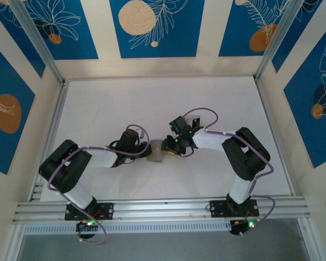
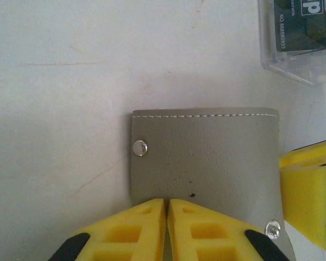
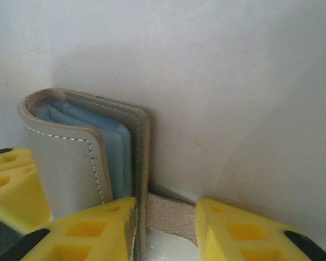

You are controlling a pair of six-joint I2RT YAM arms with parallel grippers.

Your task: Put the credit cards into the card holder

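Grey leather card holder (image 2: pixel 206 157) folded, pale blue pockets inside, contents unclear. Left claw (image 2: pixel 167 204) tips nearly together at its near edge; pinching or not, cannot tell. Right claw (image 3: pixel 165 209) jaws apart, straddling holder's back flap; holder body just ahead of one finger.

Bright, even light; soft close-ups.

You've got a white table (image 1: pixel 152 98) mid-frame, blue leaf-patterned panels (image 1: pixel 153 27) along the top, and a clear plastic case (image 2: pixel 285 64) upper right in the left wrist view.
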